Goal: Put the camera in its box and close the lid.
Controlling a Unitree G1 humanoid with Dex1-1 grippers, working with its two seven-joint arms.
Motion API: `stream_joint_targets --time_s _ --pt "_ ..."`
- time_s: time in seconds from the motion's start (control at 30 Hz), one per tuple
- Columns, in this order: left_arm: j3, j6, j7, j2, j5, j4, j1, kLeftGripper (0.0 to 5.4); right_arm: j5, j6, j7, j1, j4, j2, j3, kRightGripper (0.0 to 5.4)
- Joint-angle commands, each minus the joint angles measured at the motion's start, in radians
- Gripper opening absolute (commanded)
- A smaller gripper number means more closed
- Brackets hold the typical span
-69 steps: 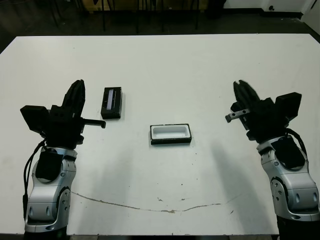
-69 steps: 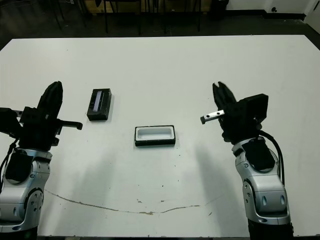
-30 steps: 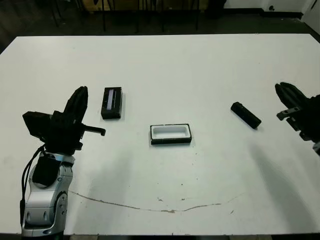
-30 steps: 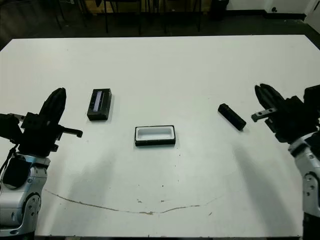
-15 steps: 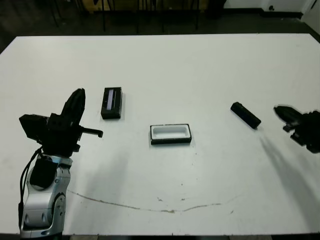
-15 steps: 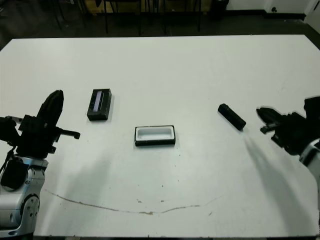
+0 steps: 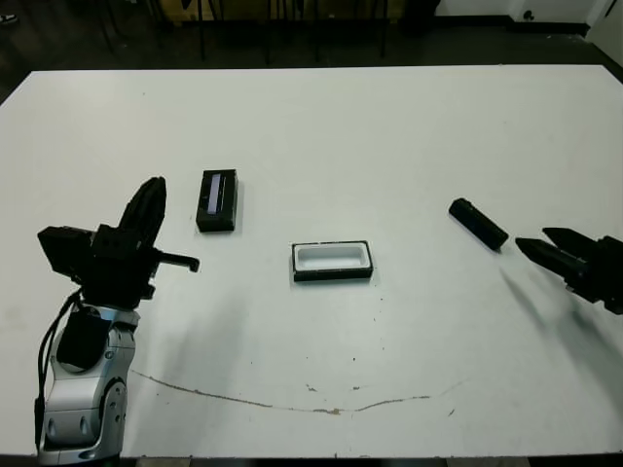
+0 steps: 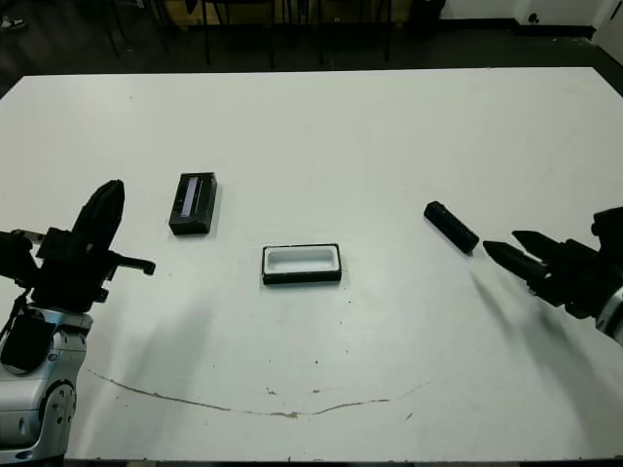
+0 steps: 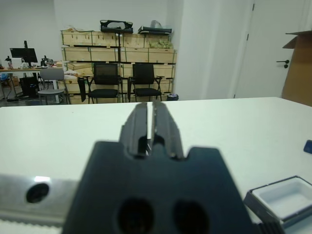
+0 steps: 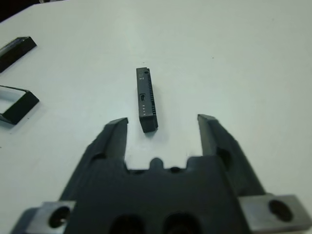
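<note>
The camera (image 7: 478,224), a small black bar, lies flat at the table's right; it shows ribbed-side up in the right wrist view (image 10: 146,100). My right gripper (image 10: 162,120) is open, low over the table just right of the camera, its fingertips (image 7: 533,247) pointing at the bar's near end without touching it. The box (image 7: 333,261) sits open at the table's middle, white lining showing. The lid (image 7: 217,199), black with a pale stripe, lies to the box's left. My left gripper (image 9: 150,105) is shut and empty, raised at the left (image 7: 151,195), short of the lid.
The white table (image 7: 389,146) carries a thin brown crack line (image 7: 292,401) near its front edge. Chairs and stacked wooden crates (image 9: 117,46) stand beyond the far edge.
My right arm swung out to the right, uncovering the camera, then dropped low and now points its open fingers at it. The left arm drifted slightly left.
</note>
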Motion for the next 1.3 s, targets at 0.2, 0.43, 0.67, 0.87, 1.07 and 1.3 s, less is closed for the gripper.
stream_joint_targets --time_s 0.2,0.43,0.67,0.87,1.07,1.3 --pt "0.005 0.011 -0.002 0.019 0.000 0.015 0.015 0.00 -0.003 0.016 -0.010 -0.007 0.003 0.024 0.023 4.67" --pt "0.003 0.014 -0.003 0.021 -0.003 0.014 0.014 0.00 -0.003 0.017 -0.016 0.000 -0.028 0.032 0.040 5.38" --pt "0.004 0.013 -0.004 0.019 -0.010 0.014 0.015 0.00 -0.008 0.024 -0.031 0.011 -0.071 0.044 0.050 5.38" --pt "0.002 0.019 0.002 0.020 -0.005 0.009 0.019 0.00 -0.007 0.064 -0.070 0.001 -0.089 0.057 0.065 5.38" --pt "0.004 0.012 -0.004 0.024 -0.003 0.014 0.019 0.00 -0.013 0.024 -0.040 -0.036 -0.027 0.088 0.085 5.38" --pt "0.004 0.022 -0.001 0.022 -0.016 0.011 0.022 0.00 -0.036 0.031 -0.088 -0.054 -0.041 0.124 0.114 5.38"
